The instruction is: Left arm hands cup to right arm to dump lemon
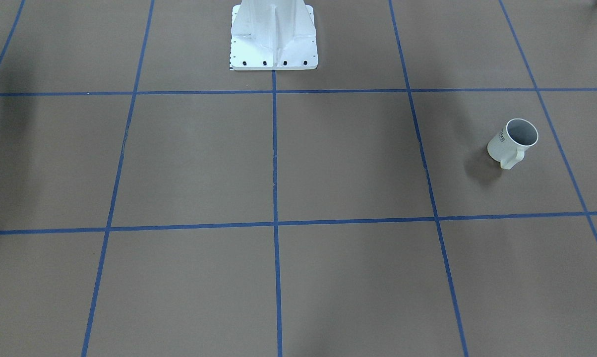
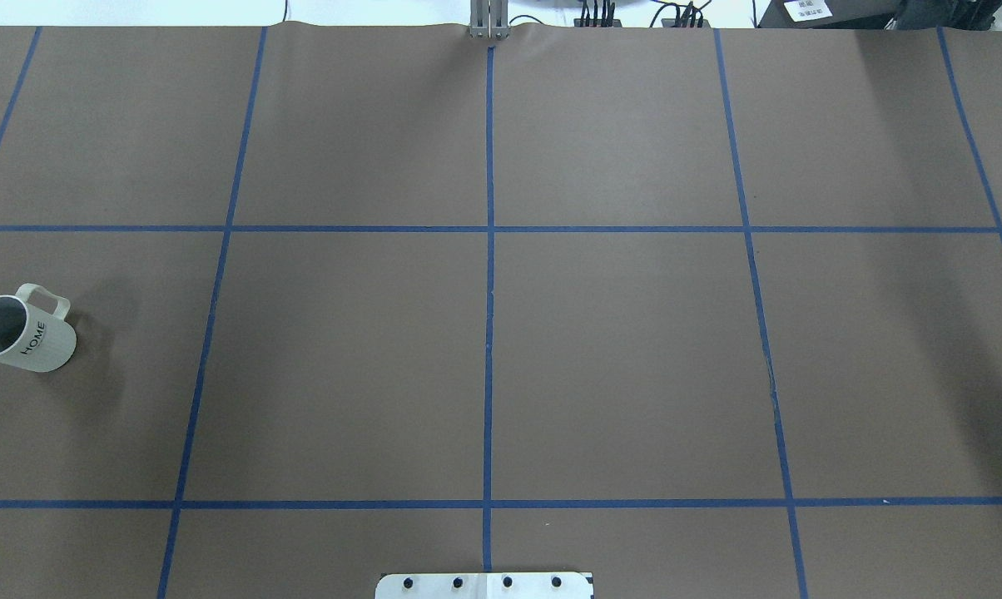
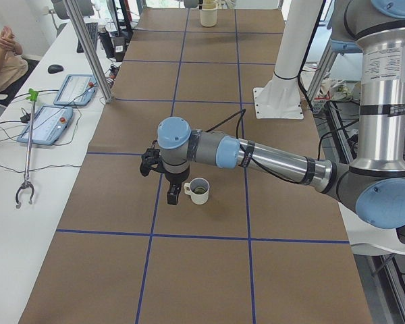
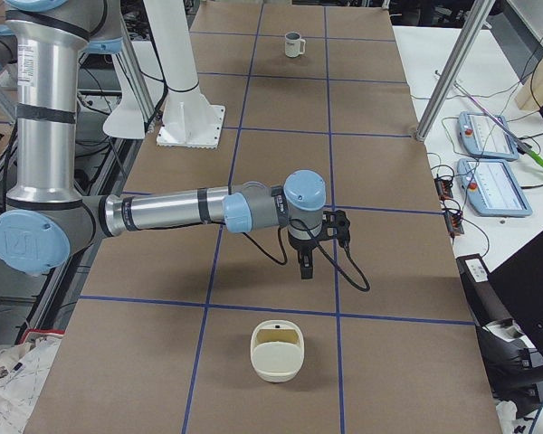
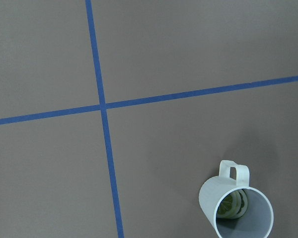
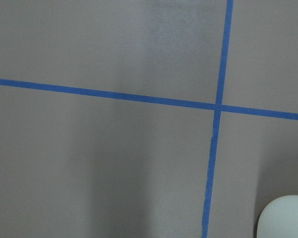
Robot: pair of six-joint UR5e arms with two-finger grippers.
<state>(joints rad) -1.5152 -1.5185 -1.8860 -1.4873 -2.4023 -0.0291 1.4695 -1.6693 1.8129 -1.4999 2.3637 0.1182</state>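
Overhead exterior, cup (image 2: pixel 28 339) upright, mouth up, handle away from robot, lemon (image 5: pixel 232 204) inside, left claw (image 3: pixel 172 196), right claw (image 4: pixel 305 268), opening unclear.

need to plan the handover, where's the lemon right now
The lemon sits down inside the cup in the left wrist view; the cup stands at the overhead view's far left edge.

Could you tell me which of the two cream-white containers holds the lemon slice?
The cream-white handled mug lettered HOME: the yellow-green lemon slice lies inside it. The rounded cream tub has no handle.
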